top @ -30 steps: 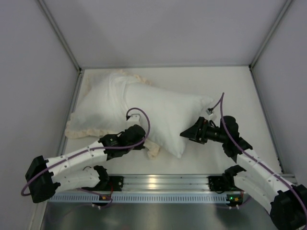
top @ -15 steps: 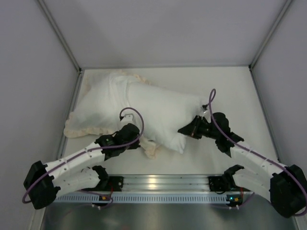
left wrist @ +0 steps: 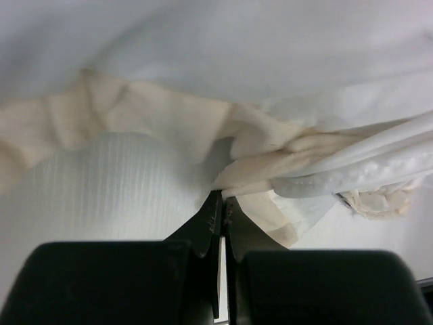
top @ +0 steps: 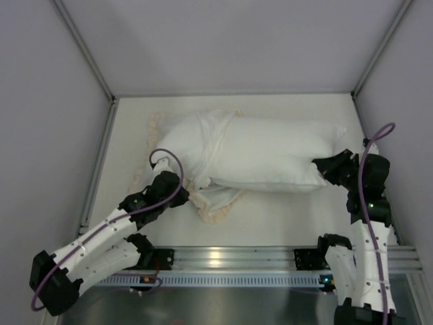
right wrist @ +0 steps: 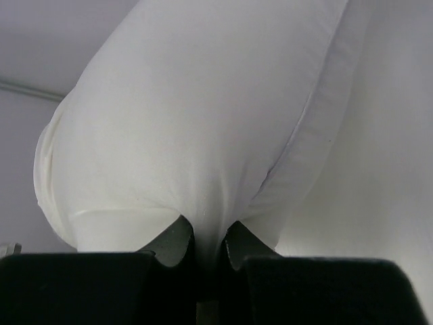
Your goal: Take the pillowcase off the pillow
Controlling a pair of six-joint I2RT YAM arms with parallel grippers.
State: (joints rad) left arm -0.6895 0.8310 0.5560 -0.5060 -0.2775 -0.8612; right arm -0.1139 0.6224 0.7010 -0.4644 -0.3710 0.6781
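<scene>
I am keeping the left claw (left wrist: 222,200) clamped on the pillowcase (top: 189,139) frill | right claw (right wrist: 206,233) is pinching the pillow (top: 270,152) corner, right side of the table (top: 284,217) | both are looking soft, light, stretchy: I am judging seams the surest holds.

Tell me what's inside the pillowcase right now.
The left end of the pillow sits inside the pillowcase; its right part sticks out bare, pinched by the right tool. How far in it reaches is hidden by bunched fabric.
</scene>
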